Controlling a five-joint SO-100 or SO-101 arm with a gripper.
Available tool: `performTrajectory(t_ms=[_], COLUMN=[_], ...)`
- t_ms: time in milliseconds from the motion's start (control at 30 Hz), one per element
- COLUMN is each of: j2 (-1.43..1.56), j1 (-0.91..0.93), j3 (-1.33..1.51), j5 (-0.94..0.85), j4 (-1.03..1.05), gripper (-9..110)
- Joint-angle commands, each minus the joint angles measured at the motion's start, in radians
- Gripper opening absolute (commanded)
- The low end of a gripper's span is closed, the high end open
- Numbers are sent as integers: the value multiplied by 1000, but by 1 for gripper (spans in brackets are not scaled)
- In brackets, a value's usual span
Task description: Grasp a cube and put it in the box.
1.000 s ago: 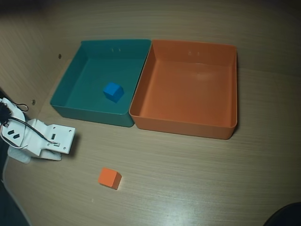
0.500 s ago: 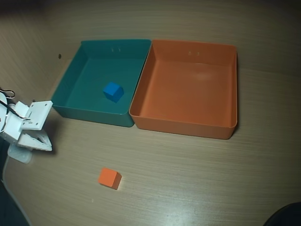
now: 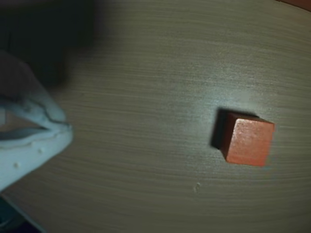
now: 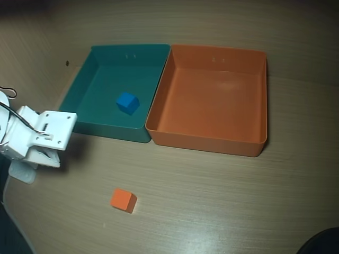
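Observation:
The small orange cube (image 4: 123, 200) lies alone on the wooden table, well in front of both trays. It sits right of centre in the wrist view (image 3: 248, 141). The orange box (image 4: 212, 108) stands at the back right with nothing in it. My white gripper (image 4: 48, 160) hovers at the left edge of the table, up and left of the cube and apart from it. In the wrist view the gripper (image 3: 65, 130) enters from the left. Its two white jaws meet at the tip, shut, with nothing between them.
A teal tray (image 4: 100, 90) adjoins the orange box on its left and holds a small blue cube (image 4: 127, 102). Its front left corner is close to my wrist. Bare wood surrounds the orange cube on all sides.
My wrist pulled back to the left and up the view, then came slightly right again, towards the teal tray's corner. The orange cube, blue cube and both trays stayed put.

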Motion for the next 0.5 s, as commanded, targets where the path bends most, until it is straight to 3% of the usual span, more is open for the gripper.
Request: performTrajectory(t_ms=[0, 467], j2=[-204, -834], j1=[5, 54], j3=[-192, -686], j5=[-9, -9], j4=[-9, -9], gripper=[-6, -6])
